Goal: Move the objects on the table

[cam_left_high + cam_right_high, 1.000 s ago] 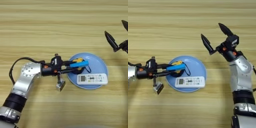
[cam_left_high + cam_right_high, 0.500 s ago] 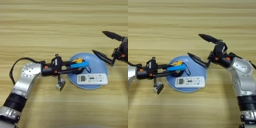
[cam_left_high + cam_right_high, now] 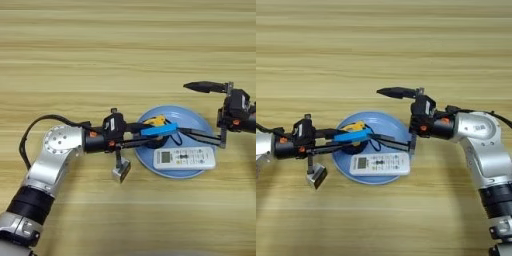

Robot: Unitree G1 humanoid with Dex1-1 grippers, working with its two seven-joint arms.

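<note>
the left gripper reaches over the plate with its fingers closed on the blue bar, held just above the tape measure. the metal block is a camera fixed to the left gripper, hanging off the table under the left arm. the remote lies on the plate. in the last second the right gripper has swung down from the far right to the plate, fingers spread wide, the lower one over the plate and pointing at the bar. judging by that, a handover or a second grasp is being set up; the bar itself has not moved
</note>
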